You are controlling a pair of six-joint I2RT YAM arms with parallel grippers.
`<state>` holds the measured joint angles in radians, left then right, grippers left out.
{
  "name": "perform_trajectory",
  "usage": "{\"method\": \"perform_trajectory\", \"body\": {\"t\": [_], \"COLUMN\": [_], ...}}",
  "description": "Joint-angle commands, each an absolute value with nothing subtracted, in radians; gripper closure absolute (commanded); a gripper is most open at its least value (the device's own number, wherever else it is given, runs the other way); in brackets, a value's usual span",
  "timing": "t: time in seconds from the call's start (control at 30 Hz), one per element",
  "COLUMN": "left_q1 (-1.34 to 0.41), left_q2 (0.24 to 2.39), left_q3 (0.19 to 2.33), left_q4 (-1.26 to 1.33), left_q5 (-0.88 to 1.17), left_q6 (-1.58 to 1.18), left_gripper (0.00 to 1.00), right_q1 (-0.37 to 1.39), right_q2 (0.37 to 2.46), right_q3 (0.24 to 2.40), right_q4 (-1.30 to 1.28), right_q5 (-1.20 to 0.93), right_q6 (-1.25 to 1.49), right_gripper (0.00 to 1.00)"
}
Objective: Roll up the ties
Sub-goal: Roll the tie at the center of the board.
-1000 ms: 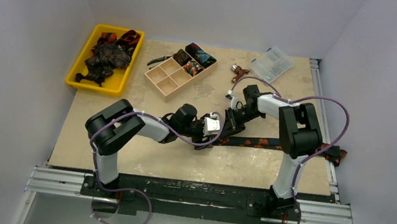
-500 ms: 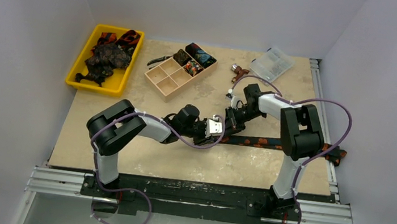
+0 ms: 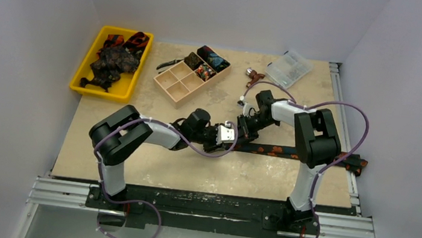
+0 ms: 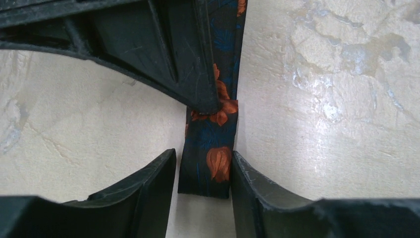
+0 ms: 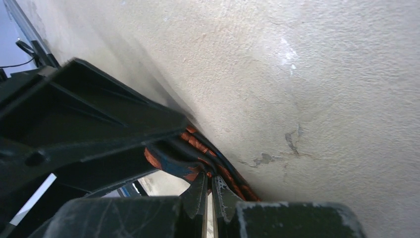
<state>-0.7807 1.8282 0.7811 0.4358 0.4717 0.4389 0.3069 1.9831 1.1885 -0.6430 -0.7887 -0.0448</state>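
A dark tie with orange blotches lies across the table from the centre to the right edge. Its narrow end lies flat between the fingers of my left gripper, which straddle it; the right finger touches the tie's edge and the left stands just apart. My right gripper is shut, pinching a fold of the tie at its tips. One of its fingers presses down on the tie just beyond my left gripper. In the top view the two grippers meet at mid-table, left and right.
A yellow bin at the back left holds several loose ties. A beige divided box has rolled ties in its far cells. Pliers, a small red-brown tool and a clear plastic case lie at the back. The tie's wide end reaches the right rail.
Both grippers have barely moved, and the strip still runs in nearly the same place across the table.
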Motion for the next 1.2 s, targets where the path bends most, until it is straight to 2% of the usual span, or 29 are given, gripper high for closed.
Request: {"method": "perform_trajectory", "body": {"t": [0.0,0.1,0.27,0.67,0.77,0.87,0.97,1.17], "left_q1": [-0.754,-0.742,-0.694,-0.704,-0.706,-0.718,-0.739,-0.766], "left_q2": [1.812,1.764,1.725,1.853,1.863,1.856,1.843,1.811], "left_q3": [0.748,0.726,0.740,0.787,0.800,0.818,0.832,0.856], "left_q4": [0.307,0.305,0.249,0.378,0.411,0.415,0.421,0.442], "left_q5": [0.483,0.525,0.545,0.599,0.610,0.626,0.634,0.646], "left_q6": [0.466,0.455,0.414,0.475,0.459,0.430,0.405,0.327], "left_gripper": [0.51,0.46,0.46,0.45,0.49,0.60,0.67,0.68], "right_q1": [0.307,0.306,0.307,0.306,0.305,0.305,0.305,0.307], "right_q2": [1.997,2.014,2.016,2.038,2.039,2.040,2.040,2.042], "right_q3": [1.181,1.181,1.169,1.168,1.170,1.169,1.165,1.163], "right_q4": [-0.610,-0.606,-0.600,-0.593,-0.594,-0.591,-0.590,-0.587], "right_q5": [-0.682,-0.662,-0.638,-0.612,-0.611,-0.612,-0.614,-0.618], "right_q6": [-0.052,-0.057,-0.065,-0.067,-0.067,-0.066,-0.064,-0.063], "right_gripper": [1.00,1.00,1.00,1.00,1.00,1.00,1.00,1.00]}}
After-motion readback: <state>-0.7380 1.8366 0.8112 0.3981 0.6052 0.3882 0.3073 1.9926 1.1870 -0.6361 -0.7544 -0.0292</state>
